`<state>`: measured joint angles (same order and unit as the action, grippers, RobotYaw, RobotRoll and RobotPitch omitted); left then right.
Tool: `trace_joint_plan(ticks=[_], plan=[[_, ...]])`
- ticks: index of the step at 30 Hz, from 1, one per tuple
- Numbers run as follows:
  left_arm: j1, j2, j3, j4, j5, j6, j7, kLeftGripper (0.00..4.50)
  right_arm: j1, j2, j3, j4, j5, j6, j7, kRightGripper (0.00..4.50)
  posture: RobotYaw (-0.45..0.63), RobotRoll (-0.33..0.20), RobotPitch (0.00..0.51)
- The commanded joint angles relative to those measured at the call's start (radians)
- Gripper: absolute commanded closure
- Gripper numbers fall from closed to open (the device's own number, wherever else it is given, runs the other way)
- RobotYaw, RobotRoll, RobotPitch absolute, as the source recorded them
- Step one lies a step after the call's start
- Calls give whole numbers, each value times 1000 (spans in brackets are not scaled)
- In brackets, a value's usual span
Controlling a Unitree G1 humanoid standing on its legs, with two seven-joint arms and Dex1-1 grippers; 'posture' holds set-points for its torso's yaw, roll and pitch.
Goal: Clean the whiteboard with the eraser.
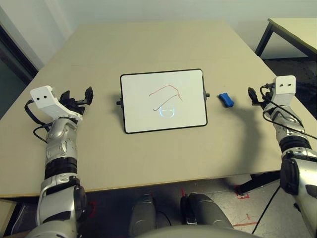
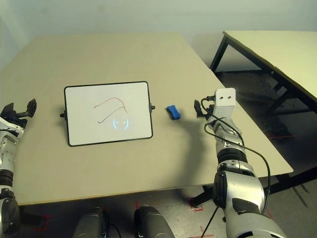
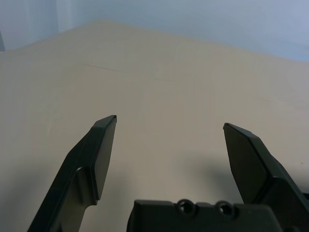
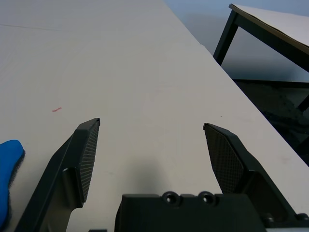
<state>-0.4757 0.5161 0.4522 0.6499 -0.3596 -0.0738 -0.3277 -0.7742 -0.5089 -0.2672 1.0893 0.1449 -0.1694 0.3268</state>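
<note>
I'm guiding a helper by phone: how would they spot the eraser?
On the large beige table, find the whiteboard. Just right of it, before the right claw, lies the eraser: the small, bright blue block, unlike its black-and-white neighbours.

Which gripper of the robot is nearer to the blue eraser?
Right. The right gripper is just right of the eraser; the left gripper is beyond the whiteboard, far left.

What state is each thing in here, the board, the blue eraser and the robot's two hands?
Whiteboard: standing on the table, marked with red-brown lines, not wiped clean.
Blue eraser: resting on the table right of the whiteboard, not held.
Left gripper: jaws open, empty.
Right gripper: jaws open, empty.
</note>
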Motion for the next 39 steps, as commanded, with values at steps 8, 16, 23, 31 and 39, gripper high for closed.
trace_joint_plan(ticks=[8, 16, 23, 31, 39], plan=[[16, 136, -106, -466, -133, 413, -218, 0, 141, 66, 142, -558, 37, 471, 159, 37, -22, 0, 51], [-5, 154, -226, -641, -176, 603, -322, 0, 153, 112, 184, -594, 4, 562, 118, 37, -12, 0, 52], [6, 150, -313, -712, -166, 681, -378, 0, 123, 118, 191, -484, -27, 542, 91, 37, -13, 0, 54], [-1, 151, -350, -721, -157, 714, -417, 0, 101, 130, 195, -422, -45, 530, 87, 37, -11, 0, 57], [-11, 144, -355, -700, -143, 705, -432, 0, 111, 140, 207, -442, -58, 562, 81, 2147, -17, 0, 58]])
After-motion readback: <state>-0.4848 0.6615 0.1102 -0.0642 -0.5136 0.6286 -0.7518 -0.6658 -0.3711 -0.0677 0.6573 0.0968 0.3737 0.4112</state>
